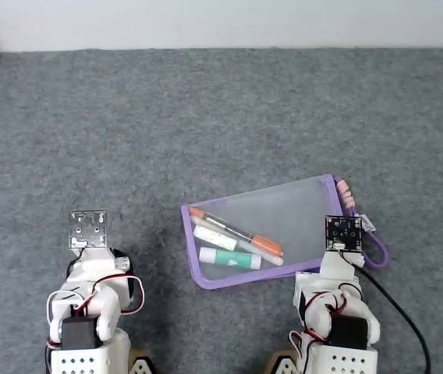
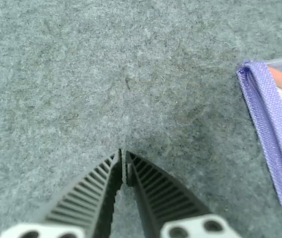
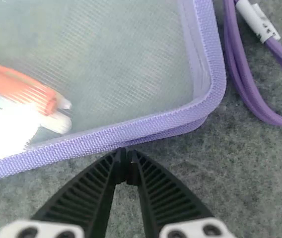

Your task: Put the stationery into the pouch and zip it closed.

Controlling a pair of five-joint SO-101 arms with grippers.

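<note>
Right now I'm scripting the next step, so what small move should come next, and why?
Probably open the right gripper and move it to the pink zip tab: the pens already lie inside the pouch, it and the left gripper are shut on nothing, and I cannot tell whether the zip is closed.

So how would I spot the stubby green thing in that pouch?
On the grey mat, find the clear pouch with purple edging, by the right arm. Inside, the green-and-white stick lies nearest the arms, shorter and thicker than the pens beside it.
</note>
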